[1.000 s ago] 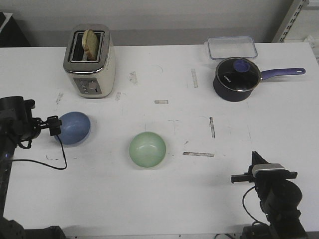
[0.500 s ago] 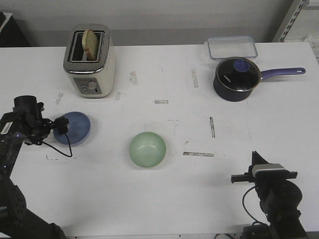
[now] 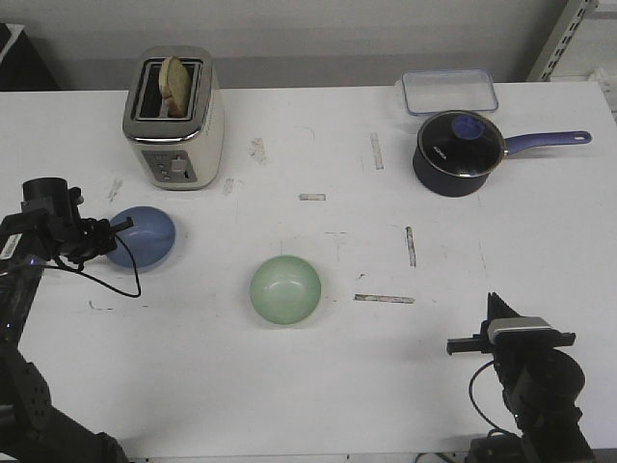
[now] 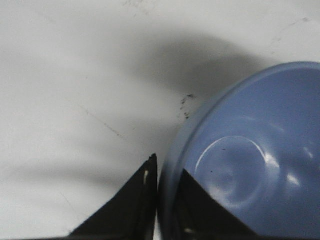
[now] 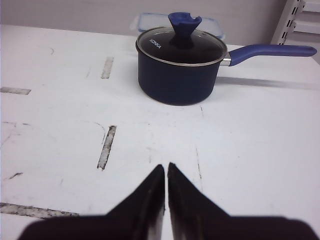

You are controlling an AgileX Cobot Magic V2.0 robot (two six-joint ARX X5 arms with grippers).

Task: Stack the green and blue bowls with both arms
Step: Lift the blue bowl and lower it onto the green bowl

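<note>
At the left fingertips, your left gripper [image 4: 165, 200] pinches the rim of the blue bowl [image 3: 142, 236]: in the left wrist view one finger [image 4: 135, 200] sits outside the wall and the other inside, closed narrow on the rim with no gap showing. That bowl sits at the left of the table [image 3: 318, 386], in front of the toaster [image 3: 174, 116] and seems slightly tipped, so I judge it is just being lifted or barely resting. The green bowl [image 3: 285, 289] stands upright near the middle, well apart from the blue one and untouched. To do this step well, keep the pinch firm and raise the blue bowl clear before you carry it right; a rim grip on a smooth bowl lets it swing, so move slowly and hold it level. Bring it over the green bowl's centre, lower until the two nest, then release. Watch the cable [image 3: 116, 289] trailing by the left wrist. Your right gripper [image 5: 166, 190] rests at the near right with its fingers pressed together on nothing, facing the saucepan [image 5: 180, 65]; you could open it and bring it in to steady the green bowl
</note>
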